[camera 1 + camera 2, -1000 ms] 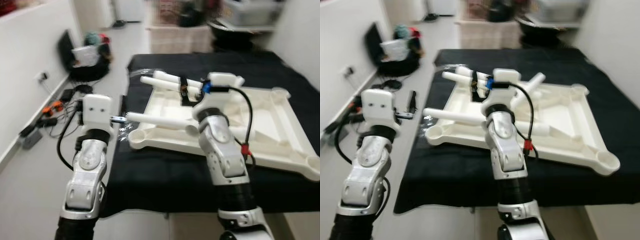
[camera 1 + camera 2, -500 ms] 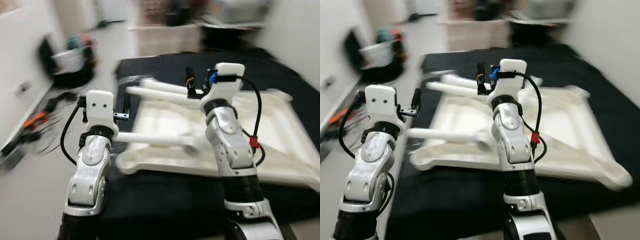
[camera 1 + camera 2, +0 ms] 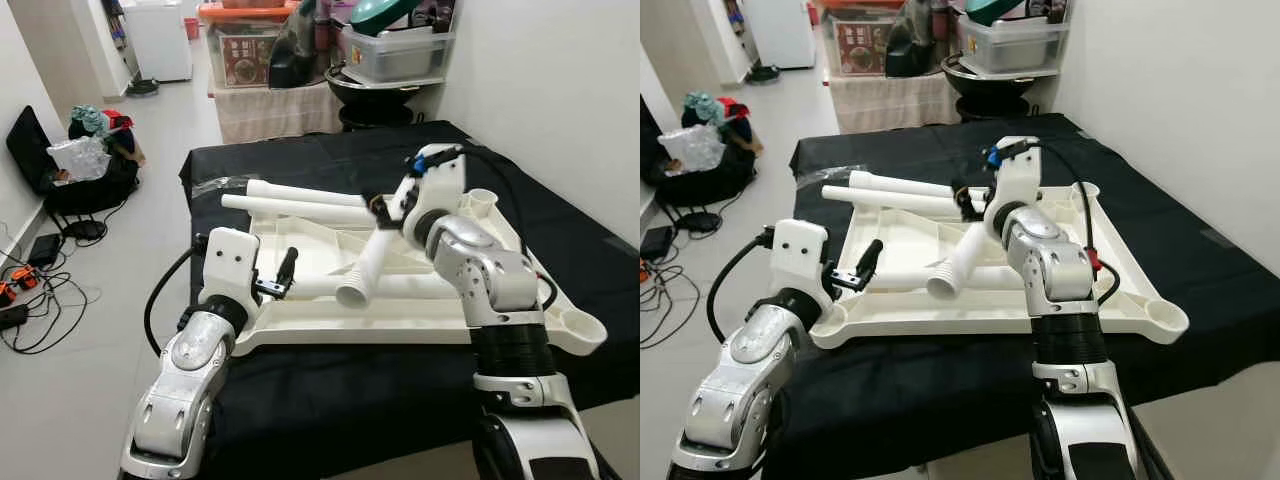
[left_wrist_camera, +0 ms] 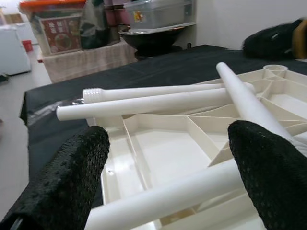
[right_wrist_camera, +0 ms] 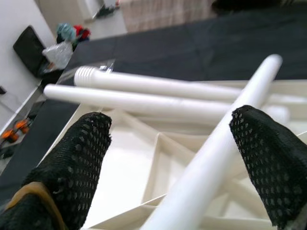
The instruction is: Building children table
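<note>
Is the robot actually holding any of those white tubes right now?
No. Both the left gripper and right gripper are open, hovering over loose white plastic table legs on the upturned white tabletop.

We can see the right gripper's fingertips in the eye views, but its wrist (image 3: 440, 195) covers part of the tabletop (image 3: 420, 320) behind it. The sloping leg (image 5: 225, 143) runs off the right wrist picture's edge, so its open end is cut there. The tabletop's near right corner socket (image 3: 580, 330) is in plain view in both eye views.
</note>
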Robot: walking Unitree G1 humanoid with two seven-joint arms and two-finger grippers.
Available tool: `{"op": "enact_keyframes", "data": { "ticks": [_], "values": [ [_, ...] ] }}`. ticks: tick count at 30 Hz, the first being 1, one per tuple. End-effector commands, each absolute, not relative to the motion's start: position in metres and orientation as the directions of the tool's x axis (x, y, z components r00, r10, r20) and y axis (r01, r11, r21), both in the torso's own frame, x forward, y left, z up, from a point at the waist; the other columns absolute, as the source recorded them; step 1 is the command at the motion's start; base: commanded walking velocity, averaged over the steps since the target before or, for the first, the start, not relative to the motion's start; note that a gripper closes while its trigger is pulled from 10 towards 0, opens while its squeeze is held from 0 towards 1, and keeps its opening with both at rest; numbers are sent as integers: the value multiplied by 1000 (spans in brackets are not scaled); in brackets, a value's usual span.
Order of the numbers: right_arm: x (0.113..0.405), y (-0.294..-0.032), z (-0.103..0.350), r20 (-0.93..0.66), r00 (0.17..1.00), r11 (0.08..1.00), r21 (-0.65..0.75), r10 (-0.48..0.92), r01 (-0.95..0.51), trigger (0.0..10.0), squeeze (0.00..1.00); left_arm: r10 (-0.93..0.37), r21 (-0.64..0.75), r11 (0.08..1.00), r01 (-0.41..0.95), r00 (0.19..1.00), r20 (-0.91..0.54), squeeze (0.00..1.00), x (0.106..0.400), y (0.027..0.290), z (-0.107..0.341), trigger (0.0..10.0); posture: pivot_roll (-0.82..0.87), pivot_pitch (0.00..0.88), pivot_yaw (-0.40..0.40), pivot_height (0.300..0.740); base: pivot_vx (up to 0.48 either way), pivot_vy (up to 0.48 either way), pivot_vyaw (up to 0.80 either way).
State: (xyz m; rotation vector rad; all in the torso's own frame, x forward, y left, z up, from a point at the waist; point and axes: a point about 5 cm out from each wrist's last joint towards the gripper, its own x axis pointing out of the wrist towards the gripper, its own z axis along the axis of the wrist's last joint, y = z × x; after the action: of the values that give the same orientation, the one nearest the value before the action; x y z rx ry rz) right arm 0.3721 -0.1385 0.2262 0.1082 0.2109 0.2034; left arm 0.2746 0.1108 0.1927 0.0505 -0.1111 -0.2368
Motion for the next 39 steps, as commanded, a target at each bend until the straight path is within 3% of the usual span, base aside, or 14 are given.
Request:
{"op": "enact_keyframes", "data": {
  "ticks": [1,14,18,19,28,39],
  "values": [
    [374,-135,229,-196,953,968,145,231,-205,10000,0,-244,65,969,239,966,84,0,273,111,190,10000,55,0,-27,740,0,0,0],
    [385,-114,209,-315,915,966,136,254,-222,10000,0,-413,20,910,414,910,-48,0,243,93,168,10000,68,33,-47,740,0,0,0],
    [389,-115,205,-374,902,975,125,217,-183,10000,0,-458,4,888,460,885,-82,0,234,86,163,10000,64,52,-53,740,0,0,0],
    [396,-125,211,-386,912,989,101,141,-110,10000,0,-477,-10,878,478,874,-91,0,228,82,162,10000,61,63,-62,740,0,0,0],
    [409,-138,225,-385,921,997,61,59,-38,10000,0,-478,-20,878,479,873,-98,0,224,78,161,10000,57,66,-72,740,0,0,0],
    [409,-119,220,-533,833,977,212,146,-36,10000,0,-460,-13,887,461,881,-113,0,220,79,161,10000,57,66,-81,740,0,0,0]
  ]
}}
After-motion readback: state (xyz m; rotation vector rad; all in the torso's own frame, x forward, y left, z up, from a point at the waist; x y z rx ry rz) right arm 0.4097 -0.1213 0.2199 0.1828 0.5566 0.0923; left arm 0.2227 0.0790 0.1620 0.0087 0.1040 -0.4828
